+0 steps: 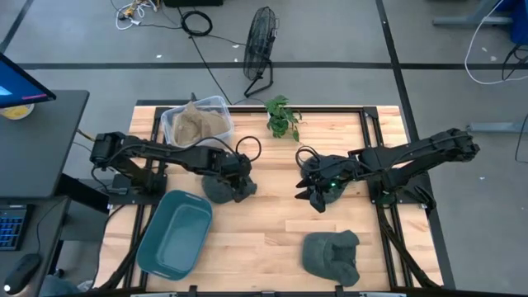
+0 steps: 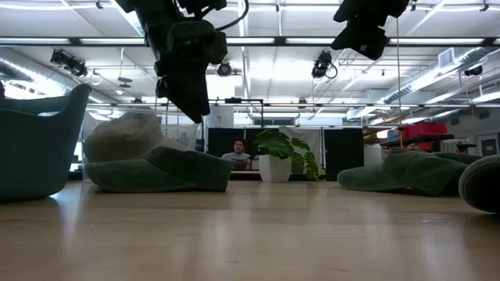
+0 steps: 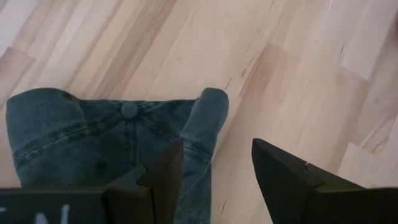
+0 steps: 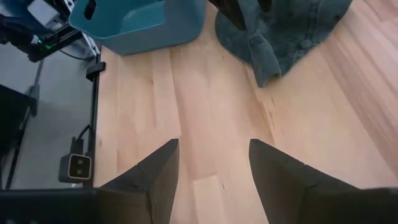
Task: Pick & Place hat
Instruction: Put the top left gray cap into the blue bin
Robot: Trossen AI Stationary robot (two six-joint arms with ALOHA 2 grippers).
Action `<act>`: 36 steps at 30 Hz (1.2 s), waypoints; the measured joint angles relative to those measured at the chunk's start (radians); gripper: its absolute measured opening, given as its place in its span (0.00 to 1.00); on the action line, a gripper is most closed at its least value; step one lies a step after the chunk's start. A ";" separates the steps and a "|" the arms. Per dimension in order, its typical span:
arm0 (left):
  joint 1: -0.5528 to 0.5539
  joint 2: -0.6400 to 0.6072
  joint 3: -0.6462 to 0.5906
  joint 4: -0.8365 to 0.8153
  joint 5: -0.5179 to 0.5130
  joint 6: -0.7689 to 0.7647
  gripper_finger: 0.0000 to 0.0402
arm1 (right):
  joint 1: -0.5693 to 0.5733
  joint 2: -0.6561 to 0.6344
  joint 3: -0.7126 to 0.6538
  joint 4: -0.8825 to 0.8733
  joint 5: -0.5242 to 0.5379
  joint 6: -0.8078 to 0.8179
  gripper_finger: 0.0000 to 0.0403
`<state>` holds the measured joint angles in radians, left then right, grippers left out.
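Observation:
Three dark grey-green denim hats lie on the wooden table. One hat point(image 1: 216, 190) point(image 3: 93, 143) point(image 2: 148, 164) rests flat beside the teal bin. My left gripper point(image 1: 239, 183) point(image 3: 214, 168) point(image 2: 191, 105) hangs just above its right edge, open and pointing down, with one finger over the cloth and the other over bare wood. The second hat point(image 1: 332, 254) point(image 2: 414, 172) lies near the table's near edge. My right gripper point(image 1: 316, 200) point(image 4: 211, 174) point(image 2: 363, 43) is open, raised near the third hat, right of centre.
A teal bin point(image 1: 176, 233) point(image 4: 137, 22) stands at the near left. A clear tub point(image 1: 196, 122) of beige material and a small potted plant point(image 1: 283, 115) stand at the far edge. Bare wood lies between the three hats.

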<state>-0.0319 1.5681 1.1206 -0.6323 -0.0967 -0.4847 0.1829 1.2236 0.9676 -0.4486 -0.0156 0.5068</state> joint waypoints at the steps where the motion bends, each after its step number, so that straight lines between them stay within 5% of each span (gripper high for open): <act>1: 0.000 0.000 0.000 0.000 0.000 0.000 0.49 | 0.000 0.000 0.000 -0.014 0.000 -0.010 0.49; 7: 0.000 0.000 0.000 -0.001 0.000 0.008 0.49 | -0.016 0.000 0.000 -0.192 0.046 0.001 0.49; 12: 0.000 0.000 0.000 0.000 0.000 0.051 0.49 | -0.054 0.000 -0.008 -0.339 0.187 0.118 0.49; 15: 0.000 0.000 0.000 -0.006 0.009 0.076 0.49 | -0.077 0.001 -0.048 -0.338 0.174 0.209 0.49; 25: 0.013 0.117 0.001 -0.076 0.034 0.369 0.49 | -0.077 0.001 -0.078 -0.183 0.132 0.229 0.49; 31: 0.045 0.234 0.001 -0.070 0.049 0.403 0.49 | -0.077 0.000 -0.078 -0.038 0.131 0.218 0.49; 36: 0.069 0.269 0.007 -0.069 0.136 0.349 0.32 | -0.077 0.000 -0.078 0.006 0.132 0.218 0.49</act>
<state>0.0373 1.8374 1.1271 -0.7013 0.0394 -0.1360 0.1059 1.2240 0.8894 -0.4427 0.1161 0.7250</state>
